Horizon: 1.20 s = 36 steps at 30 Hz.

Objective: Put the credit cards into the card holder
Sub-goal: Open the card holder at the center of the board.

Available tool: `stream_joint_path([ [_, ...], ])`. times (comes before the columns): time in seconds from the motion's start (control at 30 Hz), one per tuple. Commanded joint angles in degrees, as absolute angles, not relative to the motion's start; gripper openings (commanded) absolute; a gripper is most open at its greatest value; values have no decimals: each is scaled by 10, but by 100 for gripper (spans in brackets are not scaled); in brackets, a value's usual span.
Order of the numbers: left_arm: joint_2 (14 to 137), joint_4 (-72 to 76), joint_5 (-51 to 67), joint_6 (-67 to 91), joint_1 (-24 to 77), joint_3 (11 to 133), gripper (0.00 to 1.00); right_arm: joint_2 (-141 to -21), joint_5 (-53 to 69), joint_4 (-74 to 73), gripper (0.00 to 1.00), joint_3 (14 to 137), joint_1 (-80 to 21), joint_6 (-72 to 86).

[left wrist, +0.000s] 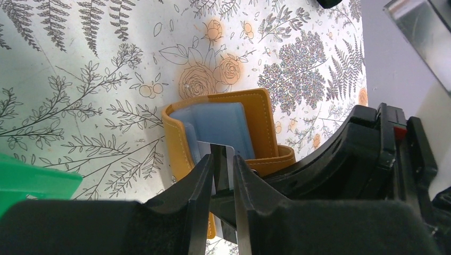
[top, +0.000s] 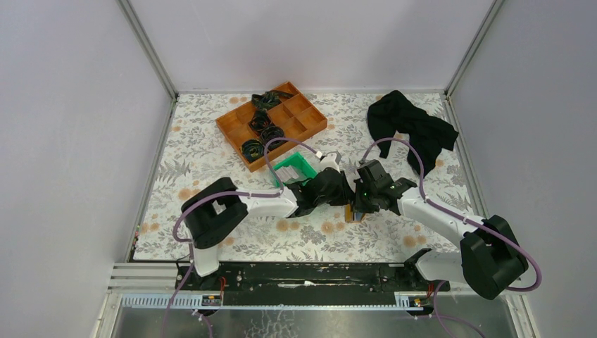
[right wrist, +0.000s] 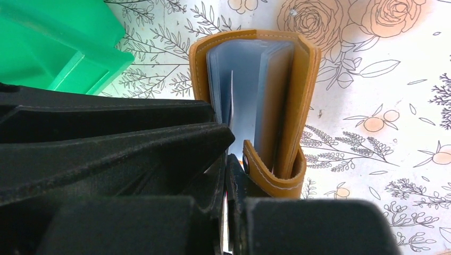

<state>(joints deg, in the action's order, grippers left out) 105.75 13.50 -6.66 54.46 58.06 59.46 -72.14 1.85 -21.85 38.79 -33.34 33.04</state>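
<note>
Card holder, small orange-tan folding leather-like wallet w/ blue-grey pockets [left wrist: 260, 122]: stands open, touching, 12 o'clock of left gripper [left wrist: 223, 158] | right pinches whitish-grey thin flat credit card [left wrist: 217, 149], long axis 6–12, tip at pocket mouth | left gripper slightly open at holder, grip unclear | right arm does the insert, I judge.

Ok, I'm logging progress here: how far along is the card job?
Done: card holder stands open. In hand: right pincer grips a credit card at the blue sleeves, not fully in. Left: pushing it home; whether sleeves already hold cards, I can't tell.
</note>
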Motion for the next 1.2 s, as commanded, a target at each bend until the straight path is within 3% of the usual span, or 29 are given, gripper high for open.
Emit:
stream_joint_path([
  [0.0, 1082, 158, -57, 548, 581, 617, 27, -725, 10, -251, 0, 378, -341, 323],
  [0.33, 1108, 141, -52, 551, 582, 638, 27, -731, 10, -252, 0, 384, -341, 320],
  [0.8, 1149, 10, -82, 504, 604, 705, 26, -727, 7, -255, 0, 386, -341, 314],
  [1.17, 1107, -21, -124, 497, 611, 635, 25, -705, -29, -280, 0, 405, -340, 312],
])
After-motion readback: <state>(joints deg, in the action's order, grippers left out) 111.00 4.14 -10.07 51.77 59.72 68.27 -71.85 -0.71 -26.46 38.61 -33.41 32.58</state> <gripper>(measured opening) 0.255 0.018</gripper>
